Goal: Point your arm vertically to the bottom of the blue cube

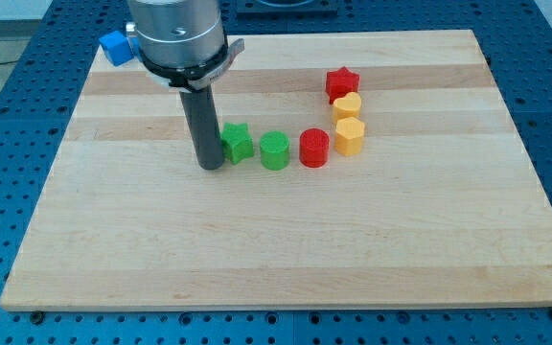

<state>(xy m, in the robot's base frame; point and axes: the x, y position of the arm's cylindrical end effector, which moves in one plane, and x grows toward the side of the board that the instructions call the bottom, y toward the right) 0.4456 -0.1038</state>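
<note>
The blue cube (115,47) sits at the view's top left corner of the wooden board (286,240), in full view just left of the arm's grey housing. My tip (210,165) rests on the board well below and to the right of the blue cube. It stands just left of a green star block (237,142), close to it or touching; I cannot tell which.
A curved row of blocks runs right from my tip: the green star, a green cylinder (274,150), a red cylinder (313,148), a yellow hexagon block (350,136), a yellow heart-like block (347,104) and a red star (342,82). Blue perforated table surrounds the board.
</note>
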